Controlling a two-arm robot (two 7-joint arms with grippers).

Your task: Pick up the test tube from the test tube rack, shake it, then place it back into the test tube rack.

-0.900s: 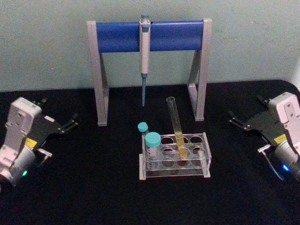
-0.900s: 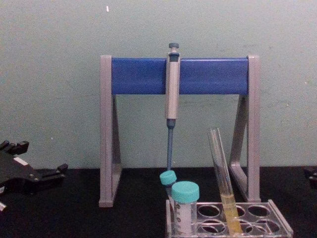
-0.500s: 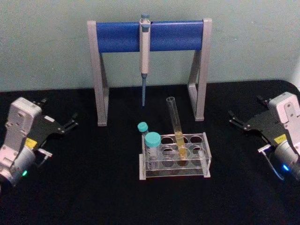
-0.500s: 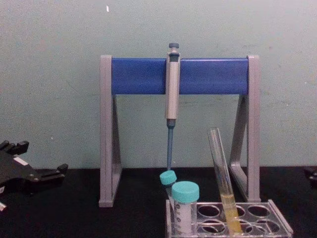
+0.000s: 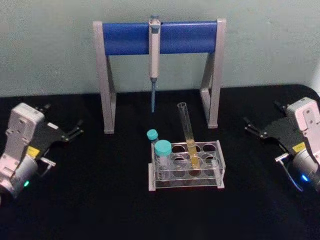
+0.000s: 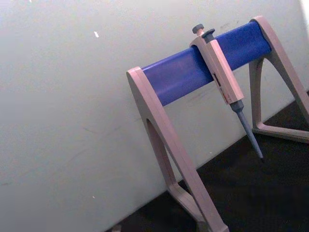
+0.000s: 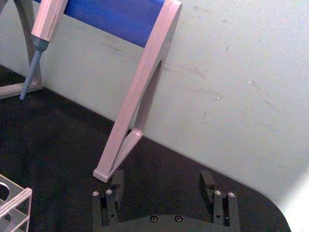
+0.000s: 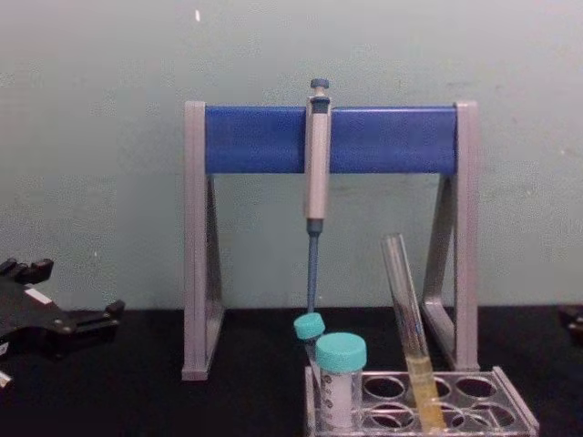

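Observation:
The test tube (image 5: 186, 127) stands leaning in the clear test tube rack (image 5: 220, 176) at the table's middle, with yellow liquid in its lower part. The chest view shows the test tube (image 8: 406, 314) rising out of the rack (image 8: 513, 411). My left gripper (image 5: 61, 119) rests at the far left, open and holding nothing, well away from the rack. At the far right my right gripper (image 5: 262, 115) is also open and empty. In the right wrist view its fingers (image 7: 116, 180) stand wide apart, with a corner of the rack (image 7: 15, 203) in sight.
Two teal-capped vials (image 5: 162, 150) sit in the rack's left end. Behind the rack stands a grey-and-blue pipette stand (image 5: 107, 75) with a pipette (image 5: 154, 50) hanging from its bar. Black tabletop lies open on both sides of the rack.

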